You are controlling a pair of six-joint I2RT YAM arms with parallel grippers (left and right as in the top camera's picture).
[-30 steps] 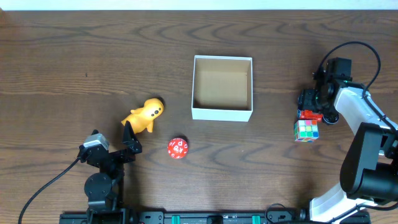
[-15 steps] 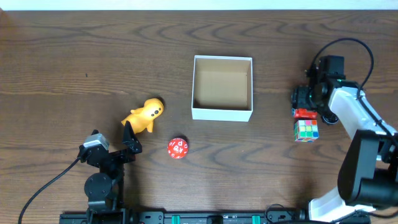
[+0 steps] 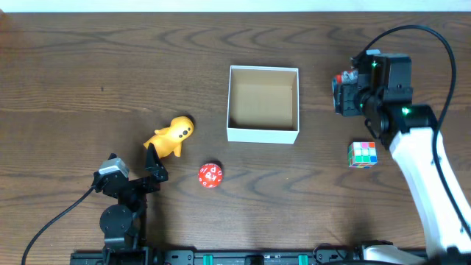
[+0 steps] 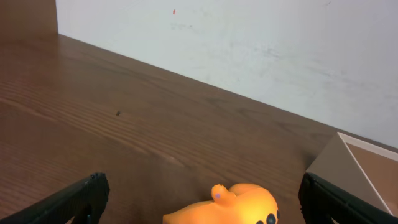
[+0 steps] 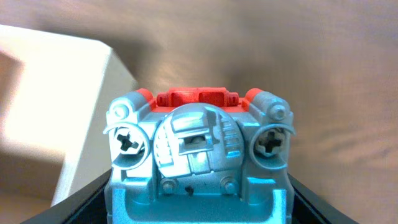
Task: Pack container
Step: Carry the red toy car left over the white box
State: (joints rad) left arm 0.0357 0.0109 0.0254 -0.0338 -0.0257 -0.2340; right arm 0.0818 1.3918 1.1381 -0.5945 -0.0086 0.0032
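Observation:
The container (image 3: 263,134) is a white-walled open box with a tan inside at the table's middle; its corner shows in the right wrist view (image 5: 74,106) and left wrist view (image 4: 354,162). My right gripper (image 3: 346,94) is shut on a red and silver-blue toy (image 5: 198,155) and holds it above the table, right of the container. My left gripper (image 3: 153,163) is open and empty, just short of a yellow duck-like toy (image 3: 171,135), which lies between its fingers in the left wrist view (image 4: 233,205). A red ball (image 3: 210,175) lies in front of the container.
A multicoloured cube (image 3: 363,154) sits on the table at the right, below my right gripper. A white wall (image 4: 249,50) runs behind the table's far edge.
My right gripper has lifted the red and silver-blue toy from beside the cube and carried it up and to the left, toward the container. The left arm has not moved.

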